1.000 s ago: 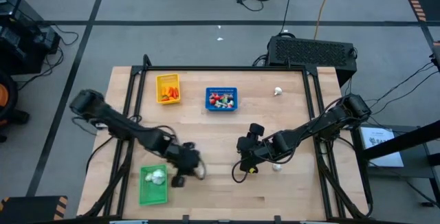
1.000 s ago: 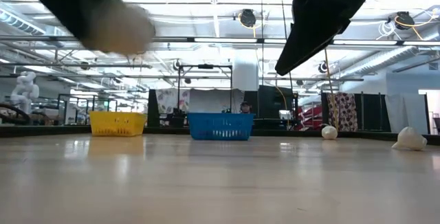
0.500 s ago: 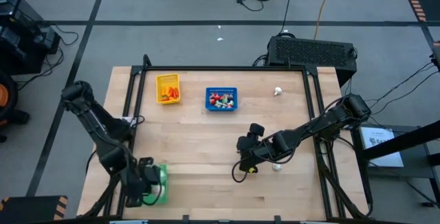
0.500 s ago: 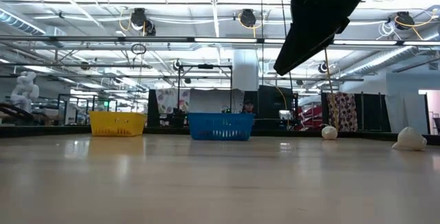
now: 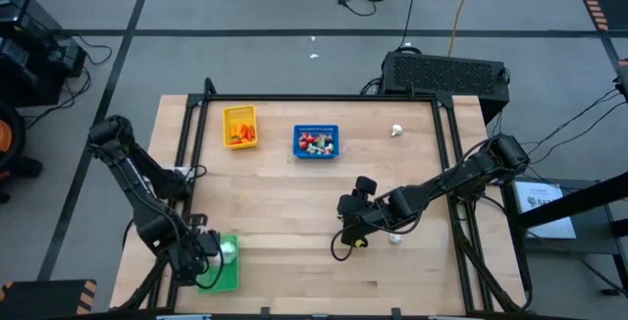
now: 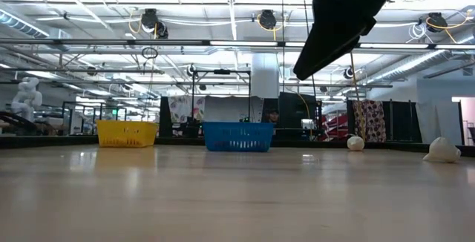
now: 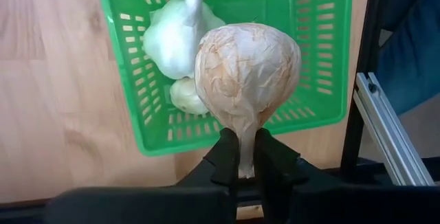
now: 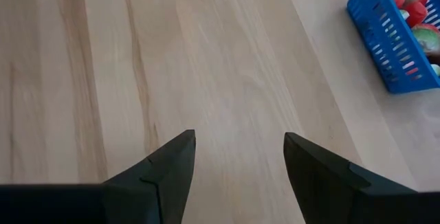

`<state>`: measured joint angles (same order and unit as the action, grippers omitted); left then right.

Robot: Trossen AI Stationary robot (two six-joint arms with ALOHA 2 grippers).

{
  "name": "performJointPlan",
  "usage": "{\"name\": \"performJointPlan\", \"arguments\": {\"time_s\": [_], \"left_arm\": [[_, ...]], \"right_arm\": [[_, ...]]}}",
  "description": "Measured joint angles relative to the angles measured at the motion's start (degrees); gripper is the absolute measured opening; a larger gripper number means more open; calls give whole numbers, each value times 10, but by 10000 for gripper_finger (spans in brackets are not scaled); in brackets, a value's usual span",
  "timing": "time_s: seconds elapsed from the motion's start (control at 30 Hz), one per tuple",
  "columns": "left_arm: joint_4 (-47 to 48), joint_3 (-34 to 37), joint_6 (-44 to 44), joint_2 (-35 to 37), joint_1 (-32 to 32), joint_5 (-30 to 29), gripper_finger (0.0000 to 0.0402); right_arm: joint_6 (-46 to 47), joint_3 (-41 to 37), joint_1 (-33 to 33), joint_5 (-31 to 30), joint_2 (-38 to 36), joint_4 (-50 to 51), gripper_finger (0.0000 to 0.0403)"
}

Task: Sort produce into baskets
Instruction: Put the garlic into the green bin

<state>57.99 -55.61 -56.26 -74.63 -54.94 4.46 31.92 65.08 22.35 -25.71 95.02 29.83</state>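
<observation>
Left tool (image 7: 240, 172) clenched on garlic bulb (image 7: 247, 80) | now above green basket (image 7: 323, 59) | right tool (image 8: 237, 159) unmoved, released

A papery, tan-veined garlic bulb (image 7: 247, 80) hangs stem-up, pinched by its thin stalk, over the green basket (image 7: 323, 80) at the table's near left corner. Two paler bulbs (image 7: 175, 35) lie inside it, side by side. The yellow basket (image 5: 239, 126) holds orange pieces, the blue basket (image 5: 316, 140) beside it a red-and-white mix. Two whitish bulbs, I think, lie loose: one (image 5: 396, 131) far right, another (image 5: 394, 240) nearer.
</observation>
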Motion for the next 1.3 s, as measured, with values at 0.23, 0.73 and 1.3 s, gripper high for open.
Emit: {"name": "performJointPlan", "arguments": {"time_s": [0.23,0.73,1.3], "left_arm": [[0,0,-4,0,0,-1,84],[-8,0,36,0,14,-50,122],[-451,54,537,-29,371,-168,122]], "right_arm": [[0,0,0,0,0,3,212],[0,0,0,0,0,2,212],[14,0,26,-158,-13,125,212]]}}
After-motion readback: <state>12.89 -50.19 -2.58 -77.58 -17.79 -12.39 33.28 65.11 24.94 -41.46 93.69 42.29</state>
